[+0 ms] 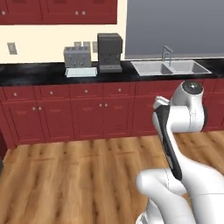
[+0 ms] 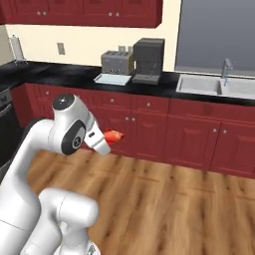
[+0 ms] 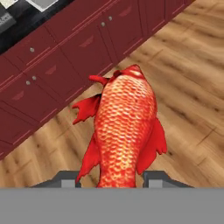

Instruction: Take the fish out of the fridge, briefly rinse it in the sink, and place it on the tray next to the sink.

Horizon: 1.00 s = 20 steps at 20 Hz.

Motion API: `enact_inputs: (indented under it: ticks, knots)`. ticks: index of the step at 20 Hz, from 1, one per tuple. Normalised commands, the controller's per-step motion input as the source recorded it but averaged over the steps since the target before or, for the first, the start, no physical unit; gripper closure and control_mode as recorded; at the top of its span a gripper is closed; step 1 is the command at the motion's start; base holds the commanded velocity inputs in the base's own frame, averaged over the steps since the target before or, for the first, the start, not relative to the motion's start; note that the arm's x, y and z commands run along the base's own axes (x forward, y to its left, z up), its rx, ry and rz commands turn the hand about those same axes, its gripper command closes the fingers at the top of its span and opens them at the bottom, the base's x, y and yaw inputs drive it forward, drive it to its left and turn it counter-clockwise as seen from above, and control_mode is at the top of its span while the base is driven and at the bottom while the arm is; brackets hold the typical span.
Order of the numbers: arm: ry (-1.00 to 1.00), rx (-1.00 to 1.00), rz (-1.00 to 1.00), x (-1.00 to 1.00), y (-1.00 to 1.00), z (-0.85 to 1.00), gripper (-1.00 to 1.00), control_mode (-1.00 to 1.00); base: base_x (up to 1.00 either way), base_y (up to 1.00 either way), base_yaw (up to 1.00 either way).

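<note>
My gripper (image 3: 111, 180) is shut on the fish (image 3: 124, 127), a red-orange scaly fish that points away from the hand over the wood floor. In the right base view the fish (image 2: 114, 135) sticks out past the gripper (image 2: 103, 143), in mid-air in front of the red lower cabinets. The sink (image 1: 170, 68) (image 2: 199, 84) is set in the black counter at the right, with its grey faucet (image 1: 166, 53). The tray (image 1: 81, 71) (image 2: 112, 78) lies flat on the counter in front of the toaster, left of the sink. The fridge is out of view.
A silver toaster (image 1: 77, 56) and a dark coffee machine (image 1: 109, 52) stand on the counter left of the sink. Red cabinets (image 1: 87, 113) run below the counter. Open wood floor (image 1: 65, 183) lies between me and them. A dark appliance (image 2: 6, 124) is at the far left.
</note>
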Motion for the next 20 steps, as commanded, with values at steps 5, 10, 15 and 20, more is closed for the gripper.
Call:
enact_inputs:
  ticks: [5, 10, 15, 20]
  knots:
    - [0.00, 0.00, 0.00, 0.00, 0.00, 0.00, 1.00, 1.00, 1.00, -1.00, -0.09]
    - [0.00, 0.00, 0.00, 0.00, 0.00, 0.00, 1.00, 1.00, 1.00, -0.89, 0.03]
    - [0.00, 0.00, 0.00, 0.00, 0.00, 0.00, 1.00, 1.00, 1.00, -0.23, 0.36]
    - [0.00, 0.00, 0.00, 0.00, 0.00, 0.00, 1.00, 1.00, 0.65, -0.09, 0.30]
